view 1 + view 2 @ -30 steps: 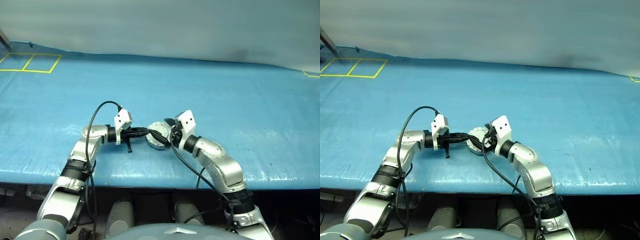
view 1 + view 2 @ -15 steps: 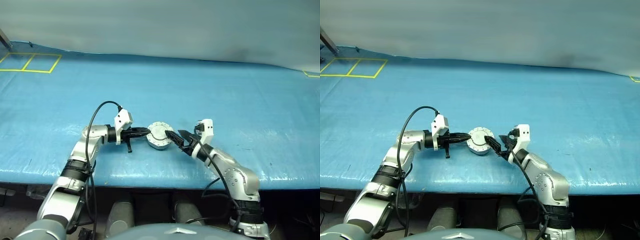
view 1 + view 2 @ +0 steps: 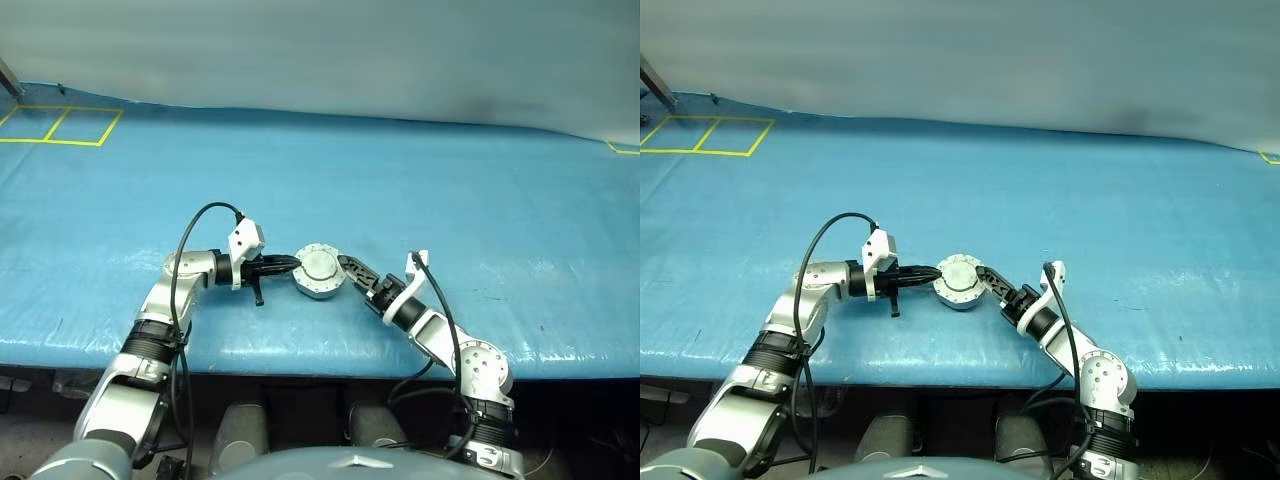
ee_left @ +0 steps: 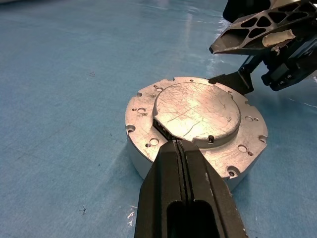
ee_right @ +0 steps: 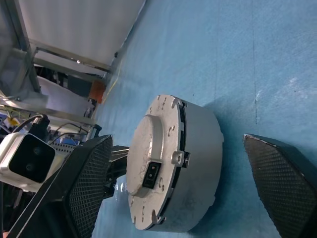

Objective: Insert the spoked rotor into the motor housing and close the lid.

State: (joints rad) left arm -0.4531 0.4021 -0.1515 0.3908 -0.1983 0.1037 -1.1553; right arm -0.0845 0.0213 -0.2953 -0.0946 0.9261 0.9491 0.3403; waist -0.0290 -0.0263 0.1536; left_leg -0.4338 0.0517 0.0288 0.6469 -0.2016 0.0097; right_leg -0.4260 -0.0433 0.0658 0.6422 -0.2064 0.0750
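The motor housing (image 3: 318, 271), a round grey metal cup, sits on the blue table near its front edge. The lid (image 4: 195, 111), a scratched silver plate with a small dark socket, lies flat and shut on top of it. The spoked rotor is hidden. My left gripper (image 3: 293, 264) is shut, and its fingertips (image 4: 179, 145) touch the housing's top rim on the left. My right gripper (image 3: 348, 268) lies level just right of the housing, open, with a mesh pad (image 5: 89, 188) on each side of the housing and nothing in its grip.
The blue tarp table (image 3: 480, 200) stretches wide behind and to both sides. Its front edge (image 3: 300, 355) runs close below the housing. Yellow tape squares (image 3: 60, 125) mark the far left corner. A black cable (image 3: 190, 240) loops over my left forearm.
My right gripper has come off the top of the housing, rolled over, and moved right and down to beside it. The lid now shows shut. The left gripper has kept still.
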